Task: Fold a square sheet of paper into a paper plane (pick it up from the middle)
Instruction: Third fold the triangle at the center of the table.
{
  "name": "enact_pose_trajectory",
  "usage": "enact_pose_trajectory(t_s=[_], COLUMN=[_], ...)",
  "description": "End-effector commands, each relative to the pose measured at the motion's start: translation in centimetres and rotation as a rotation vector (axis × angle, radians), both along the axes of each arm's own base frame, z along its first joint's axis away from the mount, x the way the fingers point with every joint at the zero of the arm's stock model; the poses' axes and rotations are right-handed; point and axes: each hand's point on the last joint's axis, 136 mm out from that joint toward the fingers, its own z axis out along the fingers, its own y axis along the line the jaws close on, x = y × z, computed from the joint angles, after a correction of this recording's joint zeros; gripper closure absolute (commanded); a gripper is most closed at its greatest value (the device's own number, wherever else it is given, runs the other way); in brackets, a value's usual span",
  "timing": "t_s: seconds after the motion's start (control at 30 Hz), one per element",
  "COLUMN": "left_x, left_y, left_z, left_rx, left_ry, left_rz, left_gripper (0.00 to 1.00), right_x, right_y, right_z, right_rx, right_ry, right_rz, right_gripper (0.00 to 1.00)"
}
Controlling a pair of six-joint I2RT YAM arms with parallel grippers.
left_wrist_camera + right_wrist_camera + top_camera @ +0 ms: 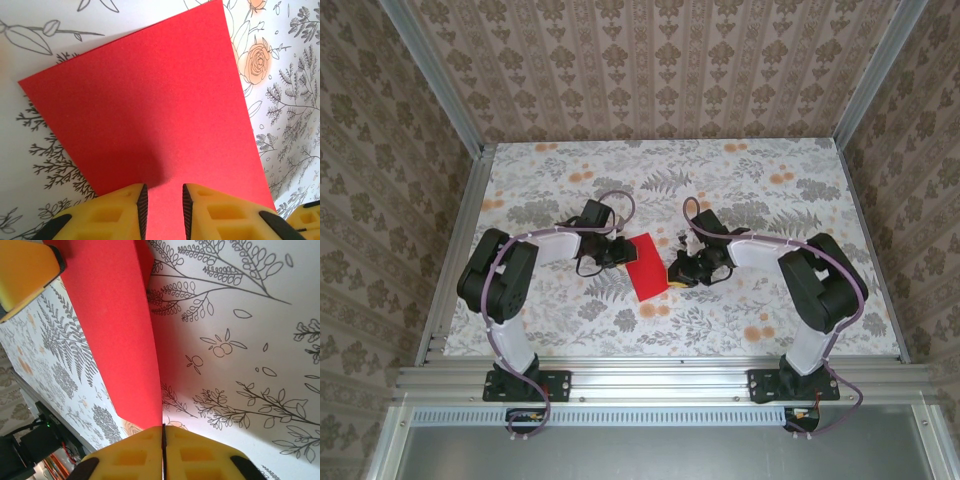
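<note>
Pinching one edge of the sheet (120, 340) with jaws pressed together, the right gripper (163, 440) holds it at the middle of the table (770, 300), while the left gripper (162, 205) hangs over the opposite side with jaws slightly parted, so a tug now could, I'd say, crease or tear the thin paper.

Left pincer (162, 210) narrowly parted; right pincer (163, 450) clamped

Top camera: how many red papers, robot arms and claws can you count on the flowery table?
red paper sheet: 1
robot arms: 2 (left arm, right arm)
claws: 2 (left claw, right claw)
Total: 5
</note>
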Motion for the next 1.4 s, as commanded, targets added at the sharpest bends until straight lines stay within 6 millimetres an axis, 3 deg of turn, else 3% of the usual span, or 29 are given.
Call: enact_pose_trajectory(t_s=[0.0,0.2,0.57,1.37], left_x=[-0.3,-0.4,-0.3,-0.5], left_y=[0.5,0.4,0.3,0.4], left_z=[-0.7,-1.2,-1.4,-1.6], left_rx=[0.022,0.023,0.027,0.029], left_ry=[0.002,0.015,0.013,0.019], left_rz=[-0.010,-0.013,-0.024,-0.024], left_gripper=[0.74,0.79,0.82,0.84], right_x=[0.2,1.6,4.3,5.3], right_y=[0.6,3.3,6.6,6.3], right_z=[1.1,2.7,1.8,-1.3], right_rx=[0.022,0.067,0.092,0.010], right_ry=[-0.022,-0.070,-0.105,-0.075], right_rz=[-0.011,0.006,-0.050,-0.129], right_gripper=[0.93,0.94,0.92,0.91])
